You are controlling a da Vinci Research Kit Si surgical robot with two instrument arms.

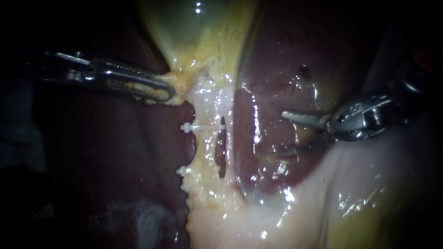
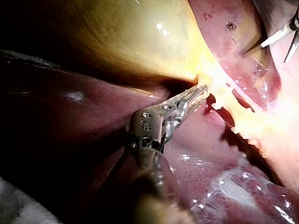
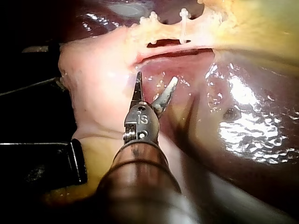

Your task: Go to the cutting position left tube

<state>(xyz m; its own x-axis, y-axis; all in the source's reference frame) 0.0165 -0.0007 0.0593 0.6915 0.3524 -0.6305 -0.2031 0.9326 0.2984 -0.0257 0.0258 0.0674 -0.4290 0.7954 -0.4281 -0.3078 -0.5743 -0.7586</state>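
1. In from the left side: the left instrument (image 1: 170, 93), jaws squeezed tight on a lump of yellow tissue (image 1: 183, 83) just under the green gallbladder (image 1: 198, 32).
2. Same hold seen in the left wrist view: no gap between the jaws, tips pushed into the yellow lump.
3. In from the right side: the right instrument (image 1: 283, 133), two thin blades spread wide like a V, nothing between them, nothing held.
4. Behind and around those blades: the dark red liver (image 1: 286, 60), wet and shiny.
5. In the middle, running down from the yellow tissue: the left tube (image 1: 205, 147), a pale strip with a dark slit just beside it on its right.
6. Across the left tube: a thin white clip (image 1: 198, 127), lying from side to side.
7. Blade tips pointed toward the tubes, not touching them, well apart from the left tube, with the slit and a red fold between.
8. In the right wrist view: open blades over pink tissue, the clip ahead of them, apart.
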